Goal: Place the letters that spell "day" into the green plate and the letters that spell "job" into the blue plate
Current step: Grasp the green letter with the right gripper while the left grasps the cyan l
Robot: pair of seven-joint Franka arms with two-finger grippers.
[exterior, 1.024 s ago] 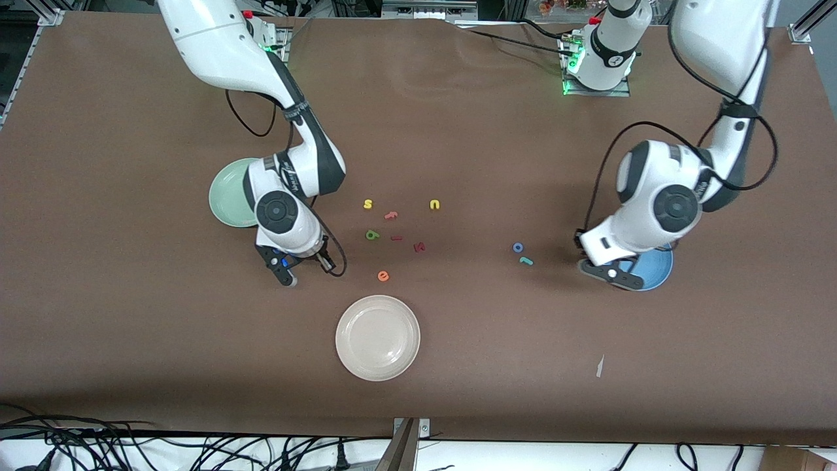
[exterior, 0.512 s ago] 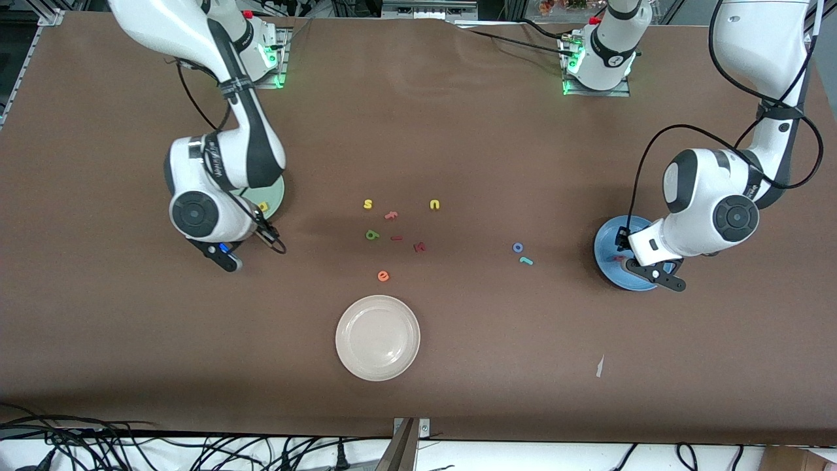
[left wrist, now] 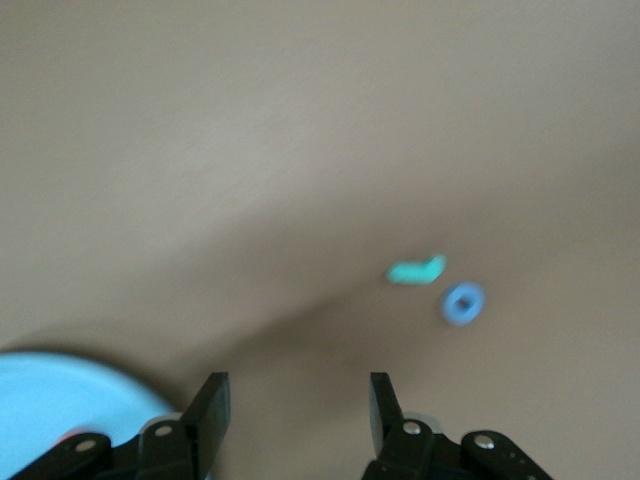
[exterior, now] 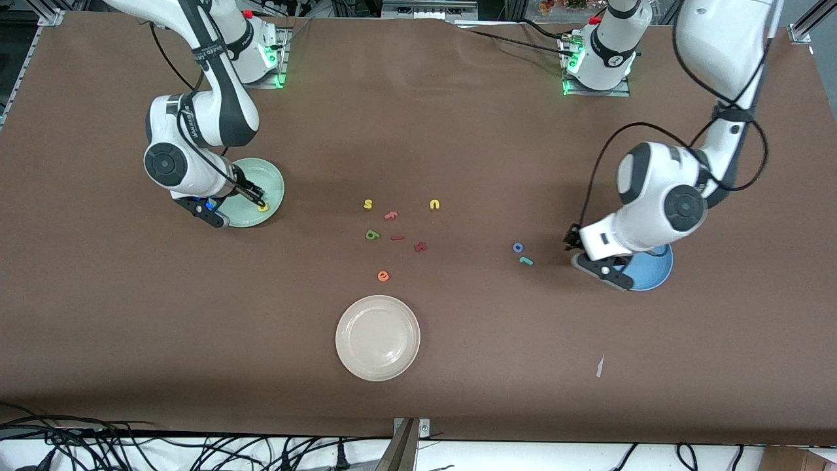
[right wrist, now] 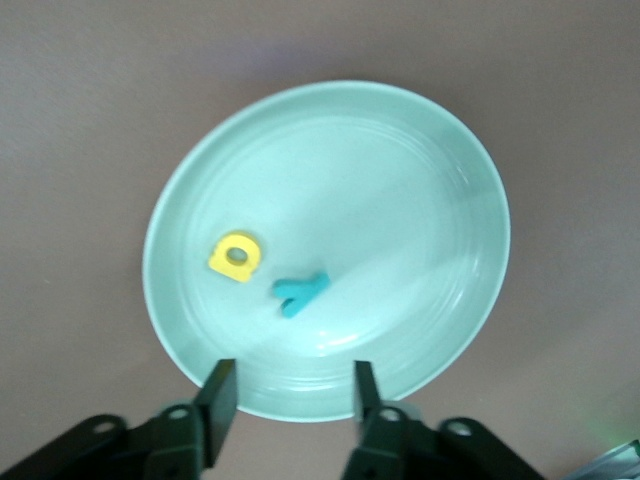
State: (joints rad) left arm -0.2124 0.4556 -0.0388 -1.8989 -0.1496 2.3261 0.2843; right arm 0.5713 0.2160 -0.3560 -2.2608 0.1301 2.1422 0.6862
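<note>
- Right gripper [exterior: 212, 212], in the front view, now hangs over the green plate [exterior: 265, 183], having swung there from bare table closer to the white plate [exterior: 340, 337].
- Left gripper [exterior: 605, 273] sits over the rim of the blue plate [exterior: 657, 275], left of its middle.
- Three plates in all. Farther from the camera than the white plate lie the green "a" [exterior: 372, 234], and, toward the left arm's end, the blue "o" [exterior: 518, 247] and teal "j" [exterior: 526, 261].
- Six stray letters surround the "a": two yellow, one orange, three reddish.
- Left wrist view: the left gripper [left wrist: 297, 415] is parted and empty. The blue plate [left wrist: 50, 390] shows a reddish speck, probably the "b". The "j" [left wrist: 415, 270] and "o" [left wrist: 463, 303] lie ahead.
- Right wrist view: the right gripper [right wrist: 290, 400] is spread and empty above the green plate [right wrist: 400, 150], which holds two letters, the yellow "d" [right wrist: 236, 257] and teal "y" [right wrist: 300, 290].
- Both hands appear to have just let go, so three letters remain: "a", "o", "j".
</note>
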